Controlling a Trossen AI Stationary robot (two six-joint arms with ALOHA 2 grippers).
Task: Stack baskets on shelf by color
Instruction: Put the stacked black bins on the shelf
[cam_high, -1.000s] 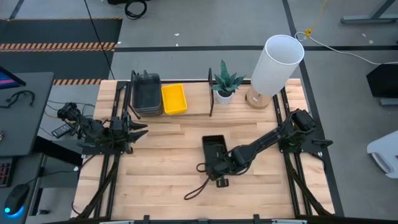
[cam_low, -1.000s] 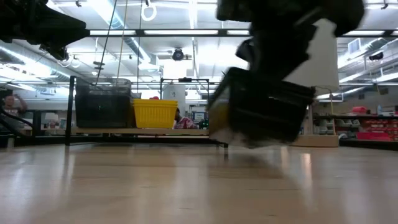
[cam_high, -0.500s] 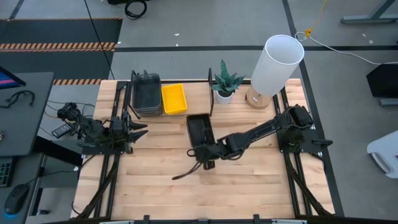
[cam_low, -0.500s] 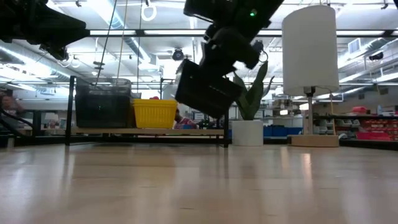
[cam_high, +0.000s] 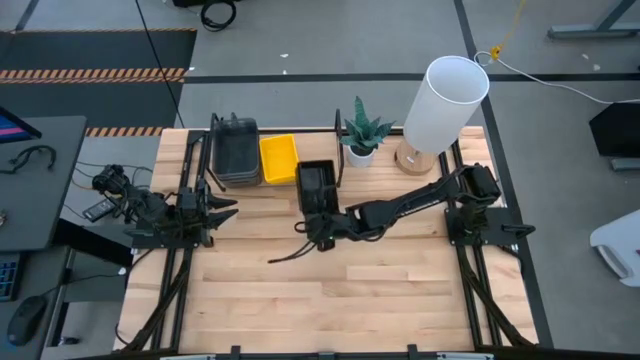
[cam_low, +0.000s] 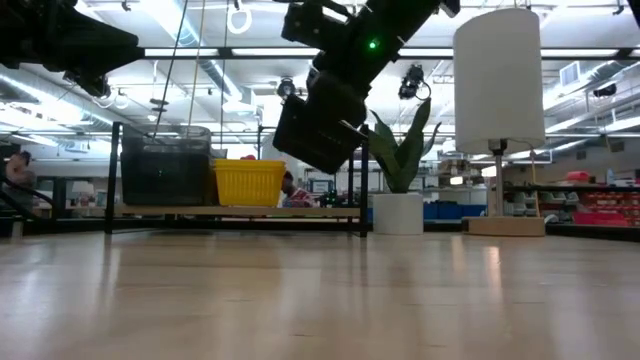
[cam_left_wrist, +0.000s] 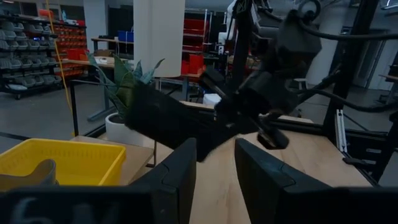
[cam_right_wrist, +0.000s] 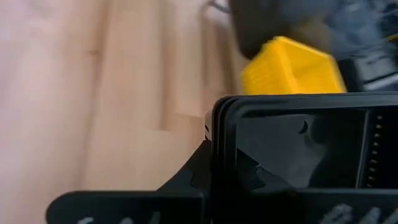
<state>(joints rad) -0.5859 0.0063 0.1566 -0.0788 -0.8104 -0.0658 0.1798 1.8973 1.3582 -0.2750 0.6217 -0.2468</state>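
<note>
1. Since the earlier frames the right gripper (cam_high: 322, 222) has carried its black basket (cam_high: 315, 186) from mid-table up toward the shelf (cam_high: 322, 178); basket now hangs by the shelf's right end, just beside the yellow basket (cam_high: 279, 158).
2. Right gripper: fingers pinched on the near end of the black basket; in low view the basket (cam_low: 316, 134) is off the table, tilted, far end up.
3. Right wrist view: basket rim (cam_right_wrist: 292, 140) fills the space ahead of the fingers, yellow basket (cam_right_wrist: 292, 68) just beyond it.
4. Beyond the held basket, on the shelf: yellow basket, then the dark grey stack (cam_high: 234, 152) touching its far side, at the shelf's left end.
5. Right of the gripper, past the shelf's wire end frame: potted plant (cam_high: 362, 133), then white lamp (cam_high: 445, 103).
6. Left gripper (cam_high: 222, 208) waits at table's left edge, well apart from the baskets; fingers (cam_left_wrist: 177, 180) spread, nothing between them.
7. Left wrist view: right arm w/ black basket (cam_left_wrist: 168, 119) ahead of those fingers, yellow basket (cam_left_wrist: 68, 163) to one side.
8. Loose cable (cam_high: 285, 256) trails from the right gripper over the tabletop (cam_high: 330, 300).
</note>
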